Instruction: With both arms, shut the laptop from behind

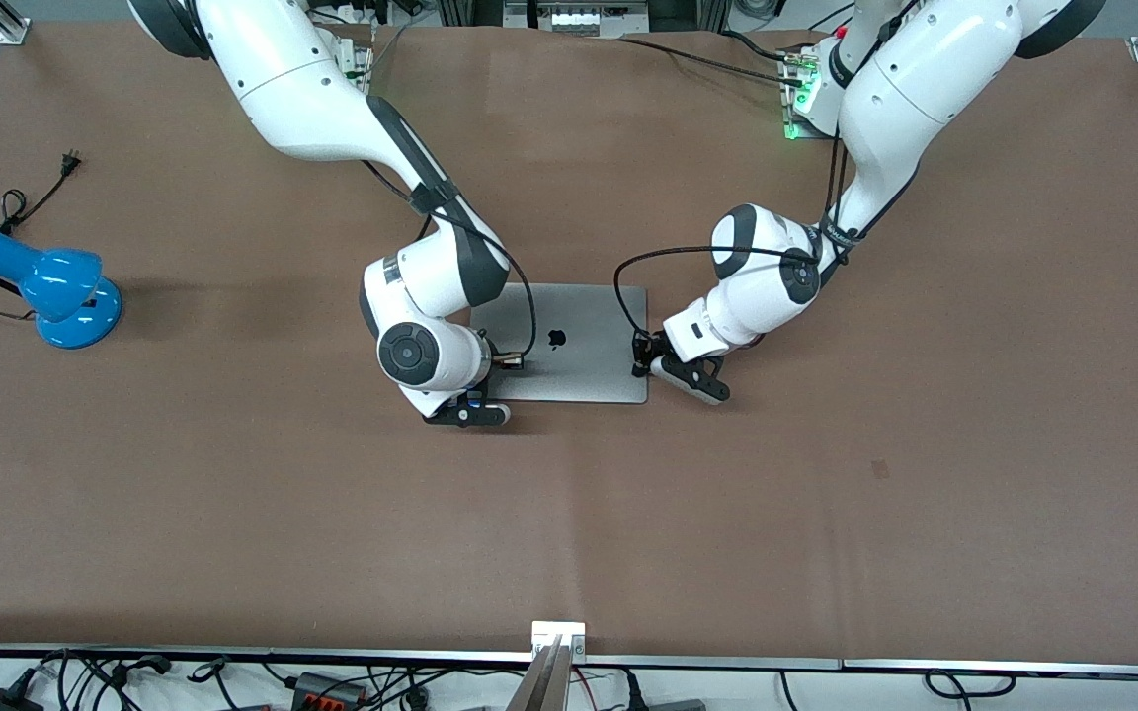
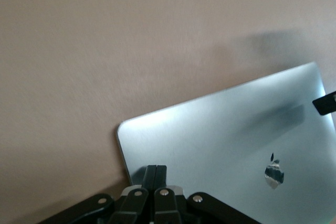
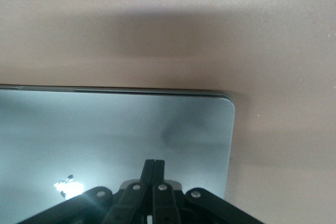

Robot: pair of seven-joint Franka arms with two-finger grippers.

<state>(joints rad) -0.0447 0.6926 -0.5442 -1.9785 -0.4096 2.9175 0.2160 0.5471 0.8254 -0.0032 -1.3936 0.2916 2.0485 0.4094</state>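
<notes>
The silver-grey laptop (image 1: 569, 341) lies flat on the brown table with its lid down and the black apple logo facing up. My left gripper (image 1: 640, 357) is shut and empty, its tips resting on the lid at the edge toward the left arm's end. In the left wrist view the shut gripper (image 2: 156, 174) sits on the lid (image 2: 226, 140) near a corner. My right gripper (image 1: 508, 362) is shut and empty on the lid's edge toward the right arm's end. In the right wrist view it (image 3: 154, 169) rests on the lid (image 3: 105, 135).
A blue desk lamp (image 1: 47, 286) with a black cord and plug stands toward the right arm's end of the table. A small box with a green light (image 1: 794, 104) sits by the left arm's base. Brown table surface (image 1: 569, 513) surrounds the laptop.
</notes>
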